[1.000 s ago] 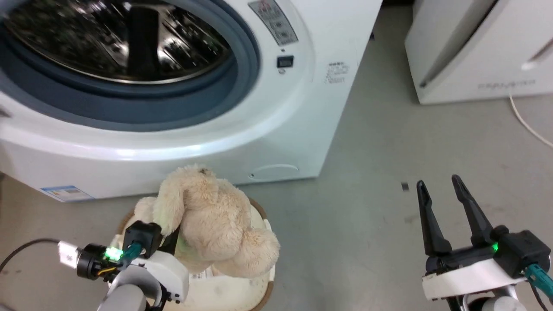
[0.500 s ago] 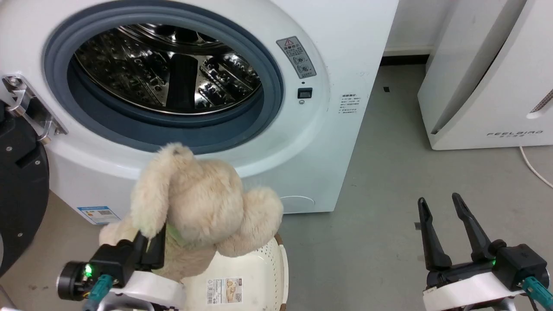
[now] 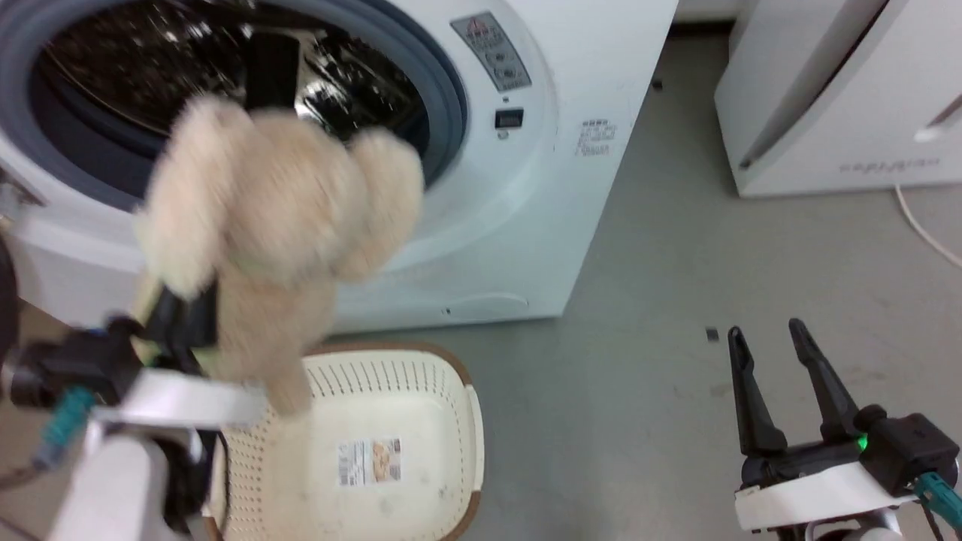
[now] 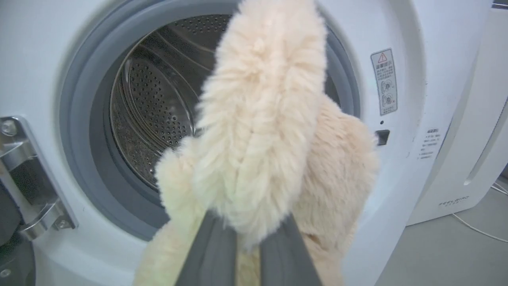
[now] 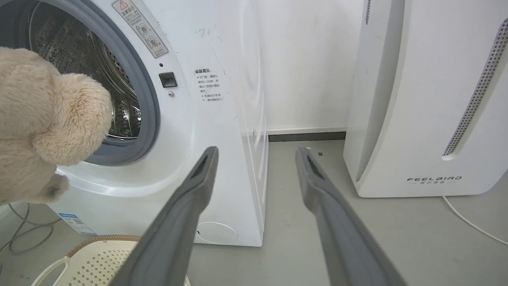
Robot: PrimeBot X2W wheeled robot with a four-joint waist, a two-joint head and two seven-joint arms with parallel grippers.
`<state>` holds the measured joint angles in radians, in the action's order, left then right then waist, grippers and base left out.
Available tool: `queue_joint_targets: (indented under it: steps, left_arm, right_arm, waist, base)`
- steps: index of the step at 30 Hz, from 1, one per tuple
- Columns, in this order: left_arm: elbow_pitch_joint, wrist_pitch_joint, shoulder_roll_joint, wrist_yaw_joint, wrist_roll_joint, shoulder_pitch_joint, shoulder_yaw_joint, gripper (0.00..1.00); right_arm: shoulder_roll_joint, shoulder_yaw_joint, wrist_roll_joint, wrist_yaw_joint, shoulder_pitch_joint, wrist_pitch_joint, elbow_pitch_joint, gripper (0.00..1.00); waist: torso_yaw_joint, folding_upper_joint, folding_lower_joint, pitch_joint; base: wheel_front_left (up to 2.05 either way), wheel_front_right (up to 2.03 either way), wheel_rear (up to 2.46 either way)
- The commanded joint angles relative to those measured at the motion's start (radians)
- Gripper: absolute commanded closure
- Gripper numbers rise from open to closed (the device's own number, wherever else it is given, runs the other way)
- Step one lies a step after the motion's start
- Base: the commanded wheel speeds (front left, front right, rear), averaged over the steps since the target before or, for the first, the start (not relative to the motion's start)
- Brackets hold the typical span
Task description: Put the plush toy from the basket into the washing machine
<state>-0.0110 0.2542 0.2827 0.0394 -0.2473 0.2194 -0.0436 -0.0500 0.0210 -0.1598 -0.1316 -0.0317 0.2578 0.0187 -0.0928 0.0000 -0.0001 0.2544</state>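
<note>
**Inspector:** Count of the task's items?

**Assistant:** One plush toy (image 3: 278, 218), one basket (image 3: 472, 421), one washing machine (image 3: 541, 195).

**Inspector:** Position of the plush toy?

**Assistant:** Raised in front of the machine's round opening, above the far rim of the basket. In the left wrist view it overlaps one grey gasket (image 4: 79, 131) and one steel drum (image 4: 151, 111). I cannot tell whether any part crosses the gasket. The head view is blurred there.

**Inspector:** Pincers?

**Assistant:** Two. The left pincer (image 4: 250, 222) is pinching the plush toy, with its two dark fingers close together and cream fur bunched between them. The right pincer (image 3: 765, 328) is spread, and bare grey floor (image 3: 676, 263) shows between its two fingers. It hangs to the right of the machine, well apart from the toy.

**Inspector:** The basket?

**Assistant:** It stands upright on the floor just before the machine. It has a brown rim, and one printed label (image 3: 368, 460) lies on its bottom. One white handle (image 5: 51, 270) shows in the right wrist view.

**Inspector:** Fittings on the machine?

**Assistant:** One metal hinge (image 4: 31, 186) sits left of the opening. One warning sticker (image 3: 490, 51) and one small dark square (image 3: 509, 118) sit right of the gasket.

**Inspector:** Anything else?

**Assistant:** One white slanted appliance (image 5: 416, 99) marked FEELBIRD stands to the right of the machine, with a strip of floor between them. One white cable (image 3: 921, 222) lies on the floor beside it.
</note>
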Motion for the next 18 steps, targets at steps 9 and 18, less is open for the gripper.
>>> queue_joint_targets:
  steps: [9,18]
  left_arm:
    - [-0.091,-0.117,0.140,0.066,-0.073,0.419,0.026,1.00]
    - [-0.320,-0.226,0.319,0.090,-0.074,0.841,-0.116,1.00]
  right_arm:
    - [0.000,0.003,-0.012,0.001,-0.088,0.004,-0.048,0.00]
    - [0.000,0.027,-0.050,0.001,-0.154,0.004,-0.074,0.00]
  waist:
    - [-0.069,0.0000,0.0001,0.269]
    - [-0.113,0.0000,0.0001,0.433]
  base:
    - [0.00,0.00,0.00]
    - [0.00,0.00,0.00]
